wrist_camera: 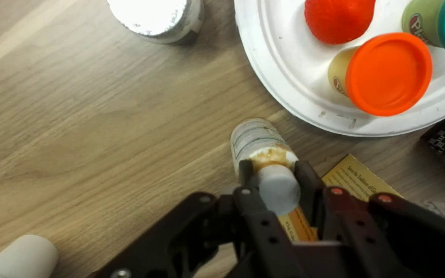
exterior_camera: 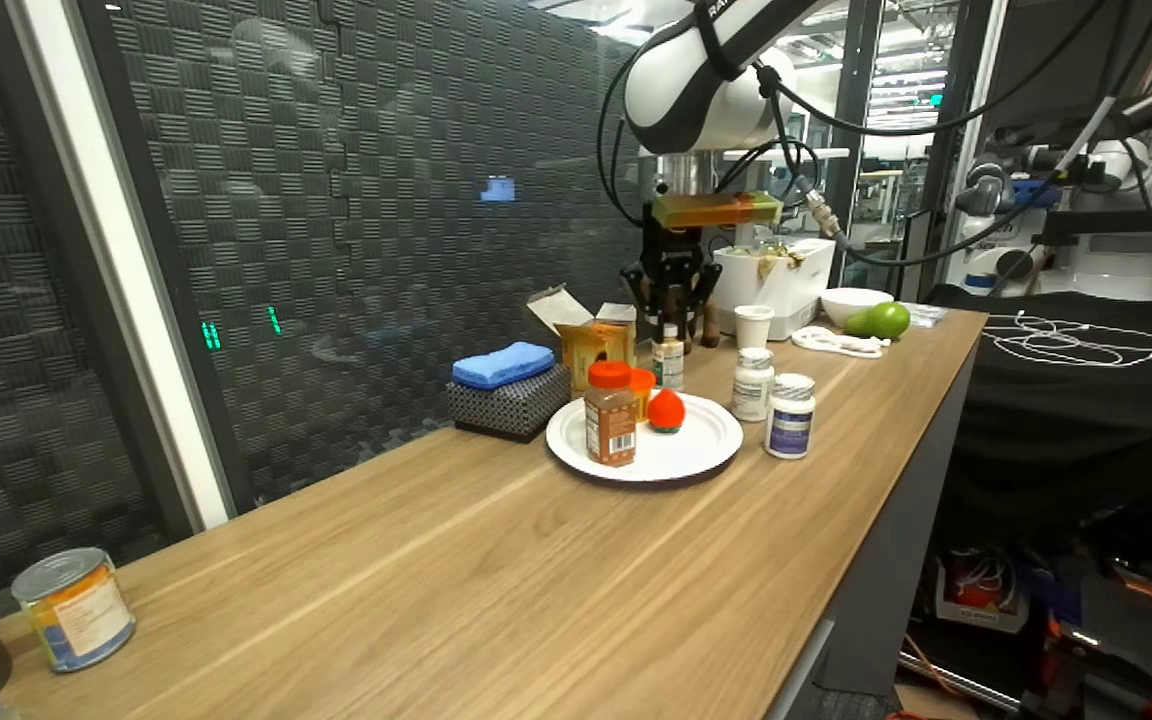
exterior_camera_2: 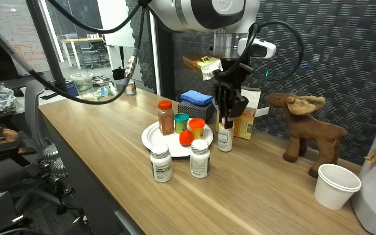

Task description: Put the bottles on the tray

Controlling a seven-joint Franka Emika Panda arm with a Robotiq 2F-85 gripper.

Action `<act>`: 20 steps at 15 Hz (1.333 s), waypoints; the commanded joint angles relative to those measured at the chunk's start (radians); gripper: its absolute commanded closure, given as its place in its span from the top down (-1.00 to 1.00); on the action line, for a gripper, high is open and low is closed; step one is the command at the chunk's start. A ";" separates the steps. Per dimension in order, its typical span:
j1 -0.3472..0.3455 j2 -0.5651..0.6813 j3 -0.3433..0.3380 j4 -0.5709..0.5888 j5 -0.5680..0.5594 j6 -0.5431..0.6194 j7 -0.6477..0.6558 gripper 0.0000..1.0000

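Hand [wrist_camera: 273,170] is pinching the small bottle [exterior_camera_2: 225,140] up near its neck; in the wrist view the fingers [wrist_camera: 308,175] sit either side, close against it, by the pale cap [wrist_camera: 279,189]. Bottle reads upright in both exterior views, down at the bench [exterior_camera: 436,570], just beside the white plate [exterior_camera: 696,447]. Can't tell whether its base is touching down. On the plate: red-lidded bottle [exterior_camera: 611,425], standing; teal-lidded tub [exterior_camera_2: 181,124]; orange-lidded tub [exterior_camera_2: 197,129]; red rounded item [exterior_camera_2: 186,138] next to the orange one. Off the plate, near it: purple-labelled bottle [exterior_camera: 789,425] and white bottle [exterior_camera: 752,390], both upright, side by side with a gap between. Opened yellow carton [exterior_camera_2: 244,125] is near the small bottle. Blue cloth [exterior_camera: 503,366] lies on a dark patterned box [exterior_camera: 511,402], just beside the plate. Further off in an exterior view: brown plush moose [exterior_camera_2: 318,130] and paper cups [exterior_camera_2: 333,189], nested. Can [exterior_camera: 81,615] is well apart, near the end of the bench. Toward the opposite end: white bowl [exterior_camera: 844,303], green item [exterior_camera: 878,320] just beside it, white cord [exterior_camera: 839,343] nearby.
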 commanded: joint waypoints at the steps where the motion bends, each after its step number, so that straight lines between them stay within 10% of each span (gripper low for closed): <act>1: 0.005 -0.009 -0.010 0.014 0.004 -0.027 0.020 -0.85; 12: 0.158 -0.390 0.014 -0.359 -0.229 0.022 0.266 -0.85; 20: 0.158 -0.564 0.126 -0.561 -0.204 0.079 0.281 -0.85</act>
